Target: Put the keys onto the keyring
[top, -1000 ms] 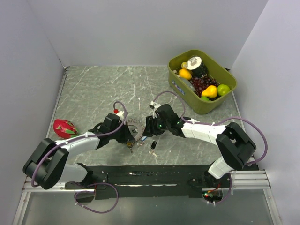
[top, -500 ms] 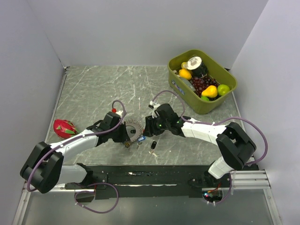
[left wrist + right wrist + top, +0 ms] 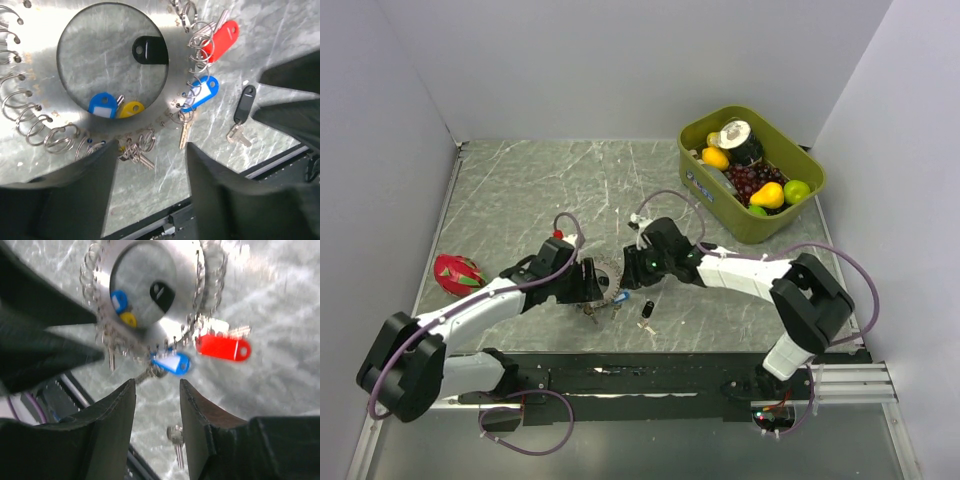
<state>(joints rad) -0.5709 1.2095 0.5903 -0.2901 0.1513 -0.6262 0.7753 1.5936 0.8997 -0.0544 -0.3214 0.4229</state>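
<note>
The keyring (image 3: 47, 107) is a wide shiny metal ring with small wire loops all round its rim; it lies flat on the table (image 3: 520, 200). A red-headed key (image 3: 224, 37) and a blue-headed key (image 3: 202, 94) hang at its rim. A black-headed key (image 3: 242, 107) lies loose on the table beside it. A black head (image 3: 149, 50) shows inside the ring's hole. My left gripper (image 3: 150, 165) is open over bare table just beside the ring. My right gripper (image 3: 157, 390) is open just short of the blue-headed key (image 3: 172, 362), above a loose key (image 3: 176, 437).
A green bin (image 3: 705, 185) of fruit and a can stands at the back right. A red dragon fruit (image 3: 457, 272) lies at the left edge. Blue and yellow tags (image 3: 115, 107) sit inside the ring's hole. A black rail (image 3: 650, 365) runs along the near edge.
My left gripper was shut at the ring and now stands open, drawn back a little to the left. My right gripper has shifted slightly left toward the ring.
</note>
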